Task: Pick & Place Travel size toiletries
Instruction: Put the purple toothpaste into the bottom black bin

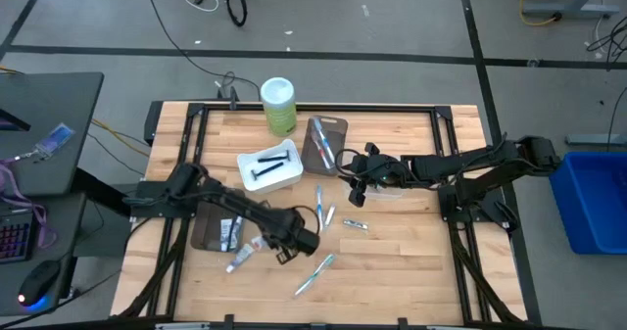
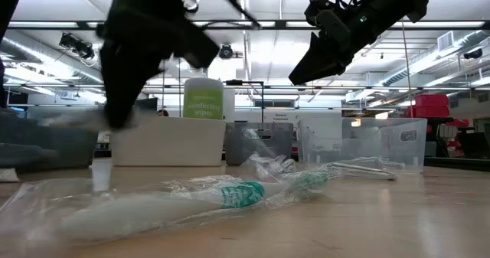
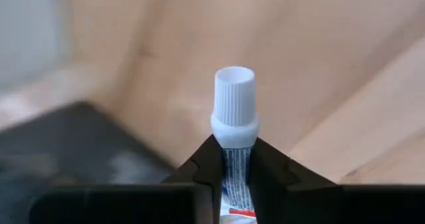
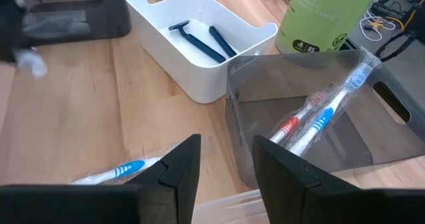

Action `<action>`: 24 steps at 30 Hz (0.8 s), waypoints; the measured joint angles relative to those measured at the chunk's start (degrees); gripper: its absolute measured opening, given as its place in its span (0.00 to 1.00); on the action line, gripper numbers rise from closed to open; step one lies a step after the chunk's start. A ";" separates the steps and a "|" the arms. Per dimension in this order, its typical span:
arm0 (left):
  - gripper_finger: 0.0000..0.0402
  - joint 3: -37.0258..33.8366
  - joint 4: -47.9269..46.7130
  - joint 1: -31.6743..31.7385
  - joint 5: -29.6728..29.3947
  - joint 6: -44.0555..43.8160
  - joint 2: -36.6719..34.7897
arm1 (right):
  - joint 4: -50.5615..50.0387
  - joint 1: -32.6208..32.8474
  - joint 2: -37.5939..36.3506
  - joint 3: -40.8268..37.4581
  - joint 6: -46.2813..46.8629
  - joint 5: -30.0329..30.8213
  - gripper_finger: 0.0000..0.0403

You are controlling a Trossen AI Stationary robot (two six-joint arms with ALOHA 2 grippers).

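My left gripper [image 1: 290,246] is over the near middle of the table, just right of the brown tray [image 1: 208,234], and is shut on a white mini tube with a ribbed white cap [image 3: 234,104]. My right gripper [image 1: 358,189] hovers open above the table's middle; in its wrist view the open fingers [image 4: 226,161] stand over a wrapped white-blue toothbrush [image 4: 111,174] without touching it. More wrapped toothbrushes [image 1: 318,202] [image 1: 315,273] and a small silvery tube [image 1: 355,225] lie flat on the wood. Another tube [image 1: 239,259] lies beside the brown tray. My left gripper pinches the mini tube between its two fingers on the printed body just below the cap [image 3: 236,174]. The tube lies along the fingers, and its cap sticks out beyond the fingertips. The high view hides the tube under the gripper, but it is clear of the table.
A white tray [image 1: 269,167] with dark razors [image 4: 199,41] sits left of centre. A grey see-through tray [image 4: 319,117] to the right of it holds toothbrushes. The green canister [image 1: 278,105] stands at the far edge. A clear tray [image 2: 367,143] lies under the right arm.
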 joint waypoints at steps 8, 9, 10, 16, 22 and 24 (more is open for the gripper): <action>0.11 11.49 -12.31 3.44 -8.66 3.68 -5.14 | -0.08 0.00 0.00 0.00 0.02 -0.02 0.36; 0.10 11.49 -13.17 3.84 -8.93 3.29 -6.73 | -0.28 0.00 0.00 0.00 0.39 -0.02 0.36; 0.09 10.56 -13.79 3.91 -10.95 1.14 -8.58 | -0.72 0.00 0.00 0.00 0.66 -0.04 0.36; 0.08 -3.14 -13.74 3.70 -12.44 -13.03 -22.82 | -2.09 0.03 -0.01 0.00 1.04 -0.22 0.35; 0.08 -24.34 -11.84 3.58 -4.66 -26.40 -39.02 | -3.02 0.09 -0.02 0.00 1.95 -1.51 0.35; 0.08 -30.95 -6.67 3.71 -1.46 -28.26 -43.90 | -3.02 0.09 -0.02 0.00 1.97 -1.51 0.35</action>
